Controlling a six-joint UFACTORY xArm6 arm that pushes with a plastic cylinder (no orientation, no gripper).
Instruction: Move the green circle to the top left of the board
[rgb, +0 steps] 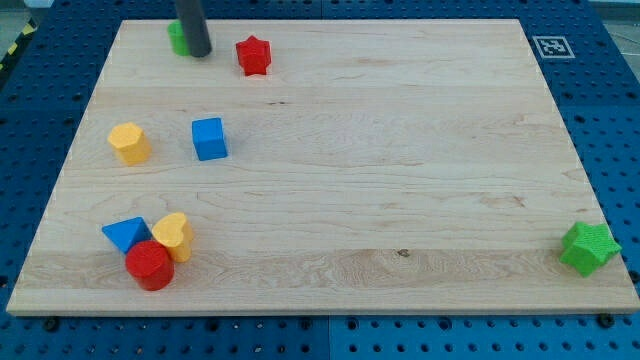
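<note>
The green circle (177, 38) sits near the board's top left, mostly hidden behind my dark rod. My tip (199, 52) rests against the circle's right side. A red star (253, 55) lies a little to the right of the tip, apart from it.
A yellow block (129, 143) and a blue cube (209, 138) lie at the left middle. A blue triangle (125, 233), a yellow heart (174, 236) and a red circle (150, 265) cluster at the bottom left. A green star (588, 248) sits at the bottom right edge.
</note>
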